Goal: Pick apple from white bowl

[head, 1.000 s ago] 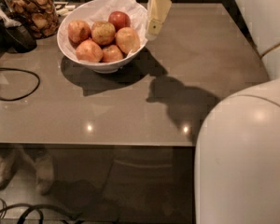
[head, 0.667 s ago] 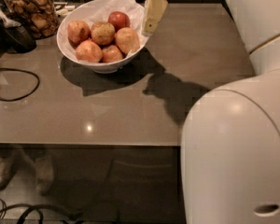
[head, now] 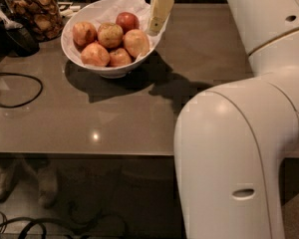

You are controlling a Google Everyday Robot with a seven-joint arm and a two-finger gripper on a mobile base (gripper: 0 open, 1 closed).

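One pale, blushed apple point(head: 136, 43) was seen unlifted in the white bowl point(head: 97, 68) just beneath the end effector point(head: 159, 13), which had been edged closer over the rim, its jaws open.

At the top centre of the frame, the gripper point(head: 160, 6) is hanging over the right rim of the white bowl point(head: 107, 71), and its upper part is running off the top edge. The bowl's wall is hiding the underside of the apple point(head: 136, 42). In the upper left, the frame edge is cutting off the top of the glass jar point(head: 34, 11). The arm point(head: 239, 148) is spilling past the right and bottom edges, covering part of the tabletop point(head: 114, 123).
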